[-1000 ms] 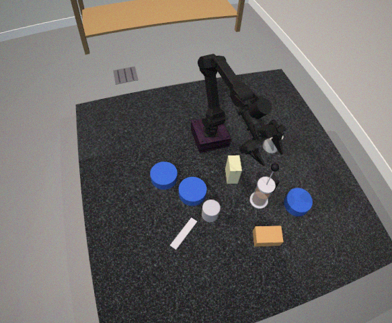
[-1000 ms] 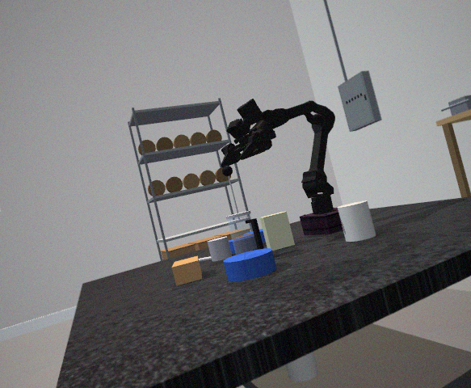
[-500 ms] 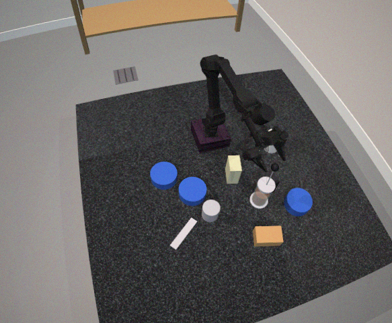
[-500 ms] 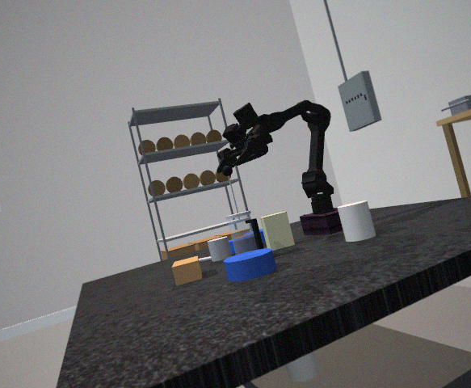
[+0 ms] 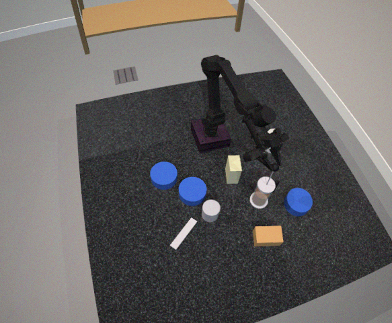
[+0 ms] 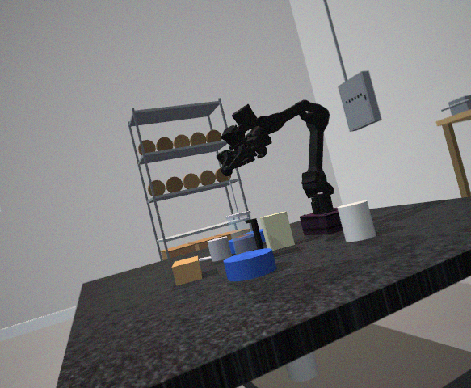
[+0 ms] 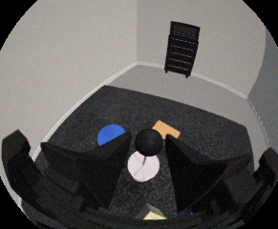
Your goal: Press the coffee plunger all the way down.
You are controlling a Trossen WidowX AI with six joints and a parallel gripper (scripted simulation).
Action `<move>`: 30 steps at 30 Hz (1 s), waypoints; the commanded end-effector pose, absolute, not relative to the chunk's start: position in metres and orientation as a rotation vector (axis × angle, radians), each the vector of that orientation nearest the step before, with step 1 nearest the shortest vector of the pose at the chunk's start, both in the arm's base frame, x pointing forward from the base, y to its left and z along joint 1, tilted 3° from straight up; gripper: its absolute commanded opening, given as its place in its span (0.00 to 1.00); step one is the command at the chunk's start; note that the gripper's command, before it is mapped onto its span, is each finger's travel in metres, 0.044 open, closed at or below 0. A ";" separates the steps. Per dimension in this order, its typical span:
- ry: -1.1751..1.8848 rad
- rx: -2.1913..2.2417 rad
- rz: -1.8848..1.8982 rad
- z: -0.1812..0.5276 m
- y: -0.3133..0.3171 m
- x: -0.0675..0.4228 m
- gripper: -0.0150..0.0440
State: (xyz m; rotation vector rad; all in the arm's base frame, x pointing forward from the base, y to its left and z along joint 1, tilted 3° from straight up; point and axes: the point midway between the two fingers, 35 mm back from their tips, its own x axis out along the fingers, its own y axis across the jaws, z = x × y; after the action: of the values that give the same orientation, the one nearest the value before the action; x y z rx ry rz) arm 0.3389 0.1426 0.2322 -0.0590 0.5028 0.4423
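Plunger knob sits between my hand's parted fingers, centred, I judge, for pressing straight without tipping the press toward the blue disc at three o'clock from above.

The robot's arm is matte black throughout, with chunky, angular housings joined by slimmer links. At its foot sits a dark purple, box-shaped base. A blocky black housing shows at eleven o'clock of the wrist in the exterior view. The gripper has two black, wedge-shaped fingers tapering to narrow tips.
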 end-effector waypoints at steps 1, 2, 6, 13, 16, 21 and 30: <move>0.505 -0.056 0.435 0.231 0.142 0.340 0.47; 0.505 -0.056 0.435 0.231 0.142 0.340 0.47; 0.505 -0.056 0.435 0.231 0.142 0.340 0.47; 0.505 -0.056 0.435 0.229 0.142 0.340 0.47; 0.505 -0.056 0.435 0.224 0.143 0.341 0.47; 0.504 -0.056 0.435 0.216 0.144 0.343 0.47; 0.504 -0.055 0.435 0.202 0.146 0.345 0.47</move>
State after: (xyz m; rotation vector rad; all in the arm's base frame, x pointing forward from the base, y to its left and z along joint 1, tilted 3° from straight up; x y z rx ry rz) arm 0.3451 0.1459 0.2240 -0.0525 0.4560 0.4417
